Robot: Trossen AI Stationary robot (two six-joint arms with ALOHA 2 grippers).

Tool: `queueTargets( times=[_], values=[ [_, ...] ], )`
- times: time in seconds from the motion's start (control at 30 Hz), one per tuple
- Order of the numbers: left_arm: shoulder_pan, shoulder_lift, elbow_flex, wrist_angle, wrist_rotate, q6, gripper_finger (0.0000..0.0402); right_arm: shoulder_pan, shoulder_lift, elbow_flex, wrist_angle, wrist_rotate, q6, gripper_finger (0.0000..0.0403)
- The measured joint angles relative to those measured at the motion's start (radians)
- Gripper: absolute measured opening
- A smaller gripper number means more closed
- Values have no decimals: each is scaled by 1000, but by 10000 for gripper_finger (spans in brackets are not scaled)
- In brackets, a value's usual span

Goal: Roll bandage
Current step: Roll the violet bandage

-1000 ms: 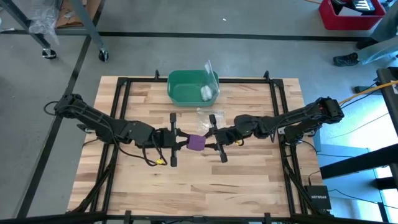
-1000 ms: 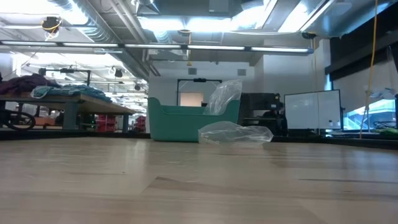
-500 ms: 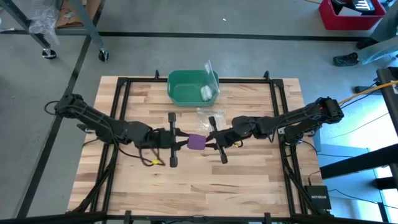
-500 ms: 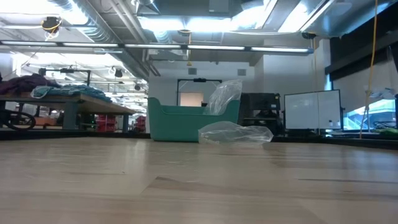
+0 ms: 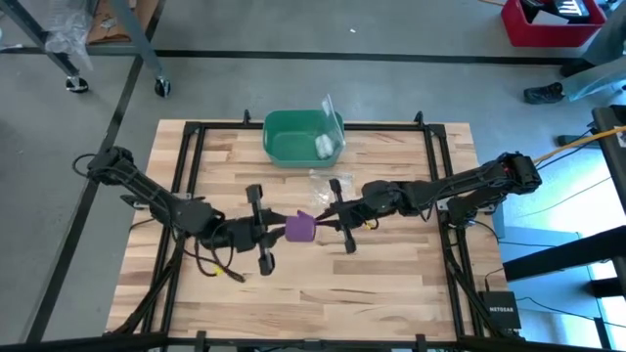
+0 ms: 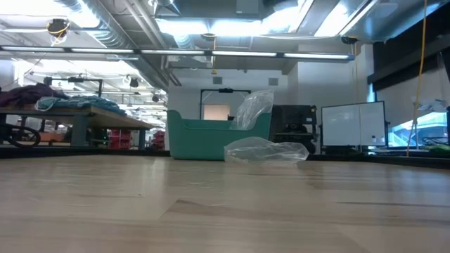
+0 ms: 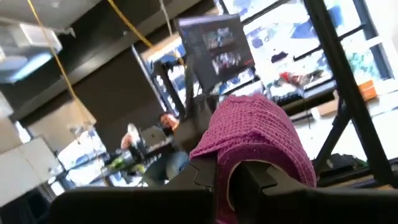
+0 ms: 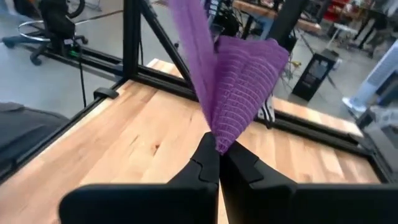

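The bandage is hanging above mid-bench, spanning crosswise between the arms, the left pincer gripping its rolled end and the right pincer clamping its tail.

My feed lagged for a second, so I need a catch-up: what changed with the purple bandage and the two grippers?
The left gripper drew back toward its own side and turned, carrying the purple soft fabric bandage slightly leftward. The right gripper followed a little. Both stay clamped on it. The green plastic bin and clear plastic bag stayed put.
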Motion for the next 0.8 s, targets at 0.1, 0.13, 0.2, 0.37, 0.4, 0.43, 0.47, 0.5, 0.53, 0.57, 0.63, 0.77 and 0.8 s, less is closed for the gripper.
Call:
queueTargets(
  times=[0.1,0.13,0.2,0.37,0.4,0.43,0.47,0.5,0.53,0.57,0.63,0.77,0.8],
  values=[
    [-16,0,0,3,-24,30,15,-11,1,0,-10,9,43,4],
    [-18,0,0,3,-34,34,15,-13,1,-1,-13,12,63,4],
    [-18,0,0,-6,-45,39,15,-27,1,-1,-11,17,115,3],
    [-27,-1,1,-50,-45,53,15,-48,-5,-4,11,4,243,7],
    [-35,-2,1,-51,-46,56,15,-53,-12,-4,2,-1,258,8],
    [-43,-2,1,-50,-46,60,15,-59,-22,-4,-6,-2,270,8],
    [-52,-4,1,-51,-47,75,15,-73,-38,-2,-23,-3,286,7],
    [-63,-5,3,-39,-26,79,15,-87,-52,-2,-64,15,304,7],
    [-74,-7,9,-34,-14,87,15,-106,-60,-9,-101,25,320,7],
    [-85,-11,10,-33,-10,96,15,-126,-61,-9,-118,32,338,7],
    [-97,-11,9,-46,-7,109,15,-152,-64,-10,-133,33,358,7],
    [-85,-10,9,-76,-35,116,15,-157,-66,-5,-112,-39,377,8],
    [-82,-6,7,-90,-46,114,15,-157,-60,-6,-117,-41,371,9]
  ],
)
